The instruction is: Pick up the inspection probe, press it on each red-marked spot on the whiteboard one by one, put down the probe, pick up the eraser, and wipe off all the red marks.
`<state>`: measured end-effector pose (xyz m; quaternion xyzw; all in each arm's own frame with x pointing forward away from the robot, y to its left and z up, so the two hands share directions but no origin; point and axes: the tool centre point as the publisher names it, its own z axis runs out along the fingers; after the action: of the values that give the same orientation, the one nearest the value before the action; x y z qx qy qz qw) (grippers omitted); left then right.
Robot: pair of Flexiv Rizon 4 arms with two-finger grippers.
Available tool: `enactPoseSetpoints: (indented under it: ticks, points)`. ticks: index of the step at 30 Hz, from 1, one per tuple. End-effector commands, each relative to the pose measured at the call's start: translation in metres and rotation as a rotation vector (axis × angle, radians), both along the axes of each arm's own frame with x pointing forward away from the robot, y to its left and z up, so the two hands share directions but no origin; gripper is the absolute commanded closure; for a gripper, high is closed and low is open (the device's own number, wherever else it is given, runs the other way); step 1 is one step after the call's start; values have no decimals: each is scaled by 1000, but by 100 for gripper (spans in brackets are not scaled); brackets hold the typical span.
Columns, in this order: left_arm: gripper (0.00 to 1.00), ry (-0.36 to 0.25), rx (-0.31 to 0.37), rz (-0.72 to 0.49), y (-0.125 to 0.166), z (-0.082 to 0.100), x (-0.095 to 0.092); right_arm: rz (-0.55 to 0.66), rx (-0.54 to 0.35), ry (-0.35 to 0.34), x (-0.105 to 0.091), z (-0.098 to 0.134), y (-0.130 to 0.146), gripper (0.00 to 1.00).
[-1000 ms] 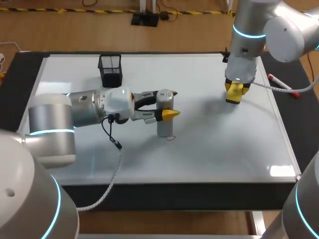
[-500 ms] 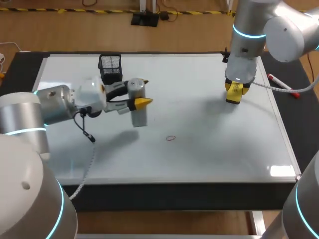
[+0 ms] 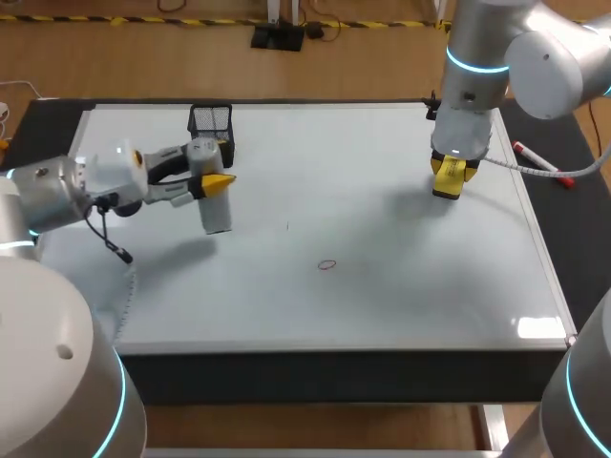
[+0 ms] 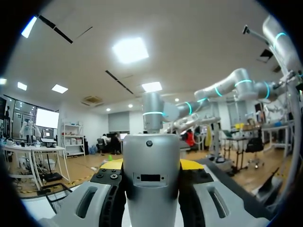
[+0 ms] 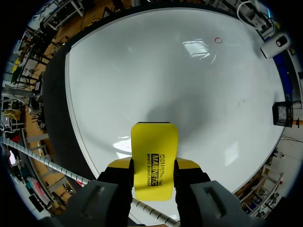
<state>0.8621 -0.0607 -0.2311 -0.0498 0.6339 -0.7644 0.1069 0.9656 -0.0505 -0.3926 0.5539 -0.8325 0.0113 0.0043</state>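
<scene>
Inspection probe (image 3: 216, 208) is pinched by left hand (image 3: 212, 174) near surface's (image 3: 401, 315) far-left corner, likely for stowing; eraser (image 5: 153, 142) is clamped by right hand (image 5: 154, 166), readied for wiping.

the inspection probe (image 3: 216, 208) is a silver-grey, round-bodied stub with a small dark slot and a dot on its face. it hangs nearly upright, tip down, clamped from two sides by the fingers of the left gripper (image 3: 212, 164), over the left part of the whiteboard (image 3: 401, 315). its lower end looks clear of the board, with its shadow beside it. the whiteboard lies flat on the table, glossy and white. one small red mark (image 3: 327, 265), a thin ring, sits near the board's middle, well apart from the probe. the eraser (image 5: 152, 142) is a flat yellow block with black print, pinched between the fingers of the right gripper (image 5: 154, 164) over the board's far right part; whether it touches the board cannot be told.
</scene>
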Motion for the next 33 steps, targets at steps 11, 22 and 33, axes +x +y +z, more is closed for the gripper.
enactPoseSetpoints:
  ticks: [11,22,33]
  points:
    - [100,22,12,37,48,-3,13,1,-3,-1,0,1,-1,100]
    - [100,21,14,44,52,-2,14,1,-3,-1,0,1,-1,100]
    - [100,21,14,44,52,-2,14,32,-37,-12,-3,4,18,100]
